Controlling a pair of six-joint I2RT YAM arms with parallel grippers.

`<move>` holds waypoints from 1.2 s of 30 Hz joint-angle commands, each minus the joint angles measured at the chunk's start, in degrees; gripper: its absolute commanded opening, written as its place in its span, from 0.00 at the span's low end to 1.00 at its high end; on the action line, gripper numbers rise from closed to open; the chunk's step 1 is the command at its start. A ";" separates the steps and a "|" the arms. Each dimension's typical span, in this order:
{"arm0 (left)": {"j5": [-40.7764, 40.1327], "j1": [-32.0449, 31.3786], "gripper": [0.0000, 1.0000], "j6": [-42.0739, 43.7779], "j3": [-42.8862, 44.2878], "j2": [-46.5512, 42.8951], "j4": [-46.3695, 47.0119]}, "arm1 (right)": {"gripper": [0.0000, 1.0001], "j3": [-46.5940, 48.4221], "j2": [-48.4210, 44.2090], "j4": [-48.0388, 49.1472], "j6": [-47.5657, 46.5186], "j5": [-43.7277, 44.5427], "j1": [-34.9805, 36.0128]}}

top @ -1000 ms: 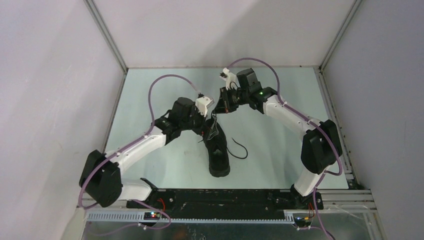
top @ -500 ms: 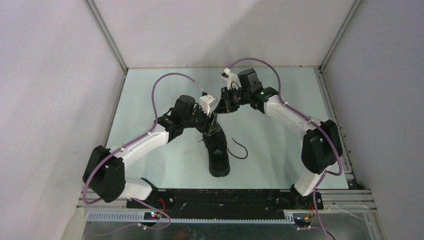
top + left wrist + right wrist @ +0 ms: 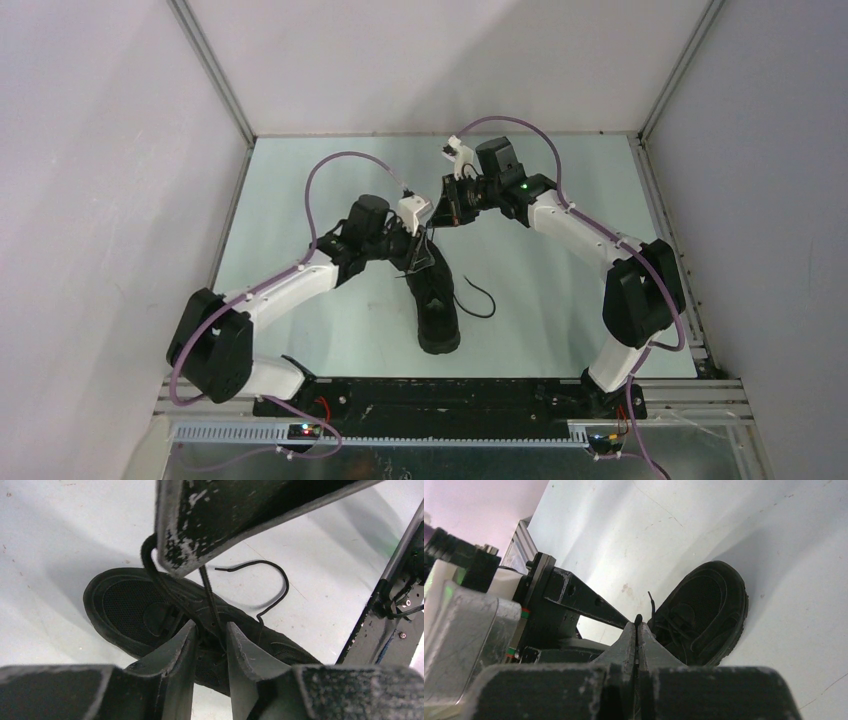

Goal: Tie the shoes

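The black shoe (image 3: 437, 305) lies on the table (image 3: 270, 220) near its middle, between the two arms. Its long axis runs roughly from the far side toward the near edge, leaning slightly rightward as it comes nearer. The rounded mesh toe points at the arm bases, and the laced opening faces away, toward the two claws. That placement looks deliberate, since it puts the eyelets where both arms can meet above them.

The right claw (image 3: 637, 624) is pressed fully closed, its fingers meeting with no gap, and a thin bit of lace (image 3: 209, 592) pokes out at the tips. In the left wrist view a strand hangs off this claw and runs taut down to the shoe's tongue. The claw appears to hold the lace up and away so the strand stands clear of the shoe rather than lying slack on it.

The left claw (image 3: 211, 628) sits low over the lacing with its fingers parted only narrowly. The raised strand drops into that gap, but as far as the view shows nothing is pinched there. The narrow opening seems chosen to straddle the thin lace and close on it with little travel.

The other lace end (image 3: 287, 582) lies in a loose curl on the table just right of the shoe, untouched by either claw. No knot or bow is visible, so the tying is judged to be at an early stage.
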 commanded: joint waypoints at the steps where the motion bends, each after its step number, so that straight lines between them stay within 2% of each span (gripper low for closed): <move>1: 2.05 1.88 0.32 -0.19 -1.30 0.59 3.45 | 0.00 0.25 -2.59 2.73 0.16 -0.47 -0.68; 20: 6.79 2.78 0.29 0.59 -3.38 1.04 5.92 | 0.00 0.24 -2.49 3.65 0.92 -1.99 -1.22; 27: 7.04 3.37 0.21 0.25 -3.44 1.51 6.28 | 0.00 0.16 -2.59 3.33 0.70 -2.01 -1.52; 36: 9.04 4.15 0.29 -0.30 -4.18 1.25 6.64 | 0.00 -0.07 -2.92 3.33 0.55 -2.31 -1.74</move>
